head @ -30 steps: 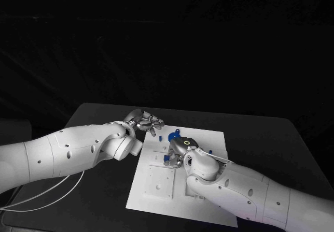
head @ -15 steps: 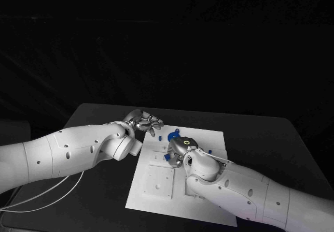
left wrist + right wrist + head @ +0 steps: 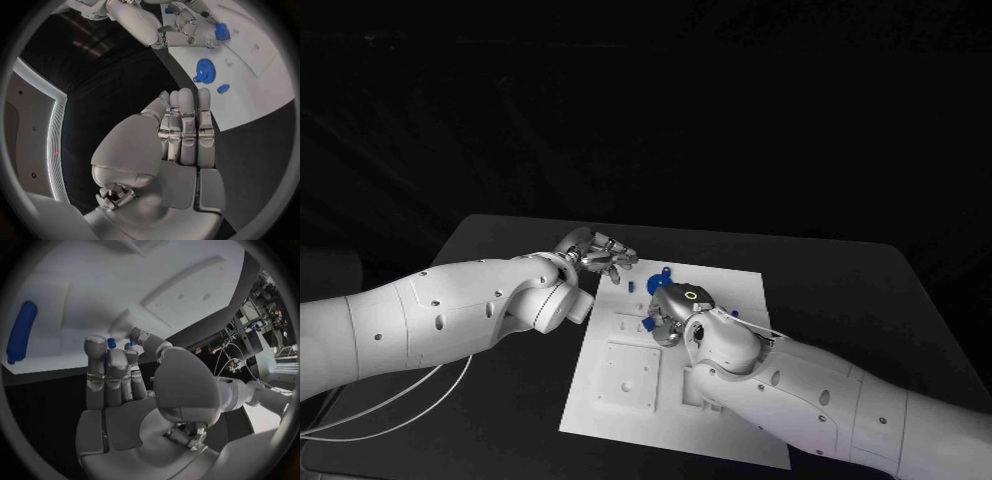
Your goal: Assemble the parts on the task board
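We see a dim scene, black toward the upper frame. The white task board (image 3: 718, 300) stands out bright. Wrist views bend straight edges near their rims.

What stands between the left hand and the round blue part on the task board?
A small blue block does. The left hand holds nothing, and the block lies on the white task board between it and the round blue part.

flat matte black table (image 3: 488, 235) | bears everything in the scene, corners rounded | thin white cable (image 3: 387, 405) | two strands loop over the table's near left part, running toward its near left edge | dark unlit background behind the table's far edge
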Available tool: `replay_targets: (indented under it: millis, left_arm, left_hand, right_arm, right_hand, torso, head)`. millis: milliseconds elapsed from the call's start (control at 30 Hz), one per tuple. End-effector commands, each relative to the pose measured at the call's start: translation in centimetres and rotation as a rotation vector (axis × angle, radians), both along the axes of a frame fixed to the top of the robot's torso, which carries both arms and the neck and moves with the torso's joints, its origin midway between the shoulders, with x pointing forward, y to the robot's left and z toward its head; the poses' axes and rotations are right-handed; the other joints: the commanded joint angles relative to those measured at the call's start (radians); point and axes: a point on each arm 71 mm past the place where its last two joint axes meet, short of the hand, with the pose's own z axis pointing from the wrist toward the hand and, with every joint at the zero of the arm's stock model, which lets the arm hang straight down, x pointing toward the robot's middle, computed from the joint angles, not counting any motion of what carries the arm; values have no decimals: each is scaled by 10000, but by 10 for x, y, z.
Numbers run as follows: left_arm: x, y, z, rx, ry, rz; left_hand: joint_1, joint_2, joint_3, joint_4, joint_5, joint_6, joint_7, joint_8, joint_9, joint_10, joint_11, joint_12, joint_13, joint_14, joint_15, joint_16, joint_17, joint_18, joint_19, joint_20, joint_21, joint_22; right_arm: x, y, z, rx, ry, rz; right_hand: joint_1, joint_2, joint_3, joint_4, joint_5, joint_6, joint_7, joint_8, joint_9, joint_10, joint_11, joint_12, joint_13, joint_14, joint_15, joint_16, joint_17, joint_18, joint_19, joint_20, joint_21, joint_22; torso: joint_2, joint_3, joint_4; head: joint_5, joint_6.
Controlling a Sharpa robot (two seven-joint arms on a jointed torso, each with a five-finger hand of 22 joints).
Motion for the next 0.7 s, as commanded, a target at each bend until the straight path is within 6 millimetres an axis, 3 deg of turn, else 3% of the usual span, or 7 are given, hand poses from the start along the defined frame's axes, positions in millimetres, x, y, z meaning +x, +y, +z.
replay_targets:
  millis: [33,200,367,467,700]
  left_arm:
    - [-1,-2,0,-70,98,-139]
    - [-1,-2,0,-64,130,-146]
    - [-1,-1,0,-52,168,-138]
    - [-1,-1,-1,-46,188,-131]
    - [-1,0,-1,-39,209,-122]
  left_hand:
    - [-3,-123,72,1,36,-70,-13,-31,-12,-82,-15,-32,-13,19,60,-39,17,135,32,42,-46,4]
    - [-3,-129,76,-1,36,-99,-3,-33,-13,-100,-9,-30,-13,17,63,-41,22,139,31,45,-46,8]
    - [-6,-142,81,-3,35,-146,11,-31,-14,-129,1,-28,-13,11,71,-47,28,144,26,52,-47,15]
    - [-10,-147,82,-2,34,-163,17,-30,-14,-138,5,-26,-13,10,73,-48,31,146,23,55,-49,16]
    - [-9,-151,86,-3,34,-184,24,-32,-14,-149,8,-22,-12,9,75,-49,34,149,21,58,-50,17]
  right_arm:
    - [-1,0,-2,29,319,251]
    - [-1,-1,-4,-13,599,328]
    - [-1,-1,-5,113,713,361]
    - [-1,-1,-5,210,715,369]
    - [-1,-3,-4,382,642,285]
  right_hand:
    - [-32,-57,-19,-41,121,-165,-5,43,-17,-128,-25,-36,-57,-96,18,-73,-25,166,-94,-7,-92,637]
    - [-60,-125,-350,-97,328,-526,6,46,-16,-230,-38,-88,-148,-165,18,-97,-31,176,-168,-6,-191,608]
    - [-37,-109,-2568,283,880,-1377,172,35,-31,-405,185,-59,-286,-225,200,-55,-21,294,-166,169,-481,547]
    - [127,-88,-3382,569,1113,-1723,208,20,-44,-467,228,-23,-371,-262,231,-50,-49,350,-134,217,-586,553]
    - [272,-116,-3683,811,1315,-1810,218,20,-45,-556,243,-1,-507,-297,246,-33,-82,380,-115,241,-732,555]
  torso:
    - [-1,-5,5]
    - [1,-8,5]
    - [-3,-9,5]
    - [2,-5,13]
    - [-2,-12,9]
  head:
    - [-10,-1]
    - [-14,-2]
    - [-14,5]
    - [-18,8]
    - [-9,10]
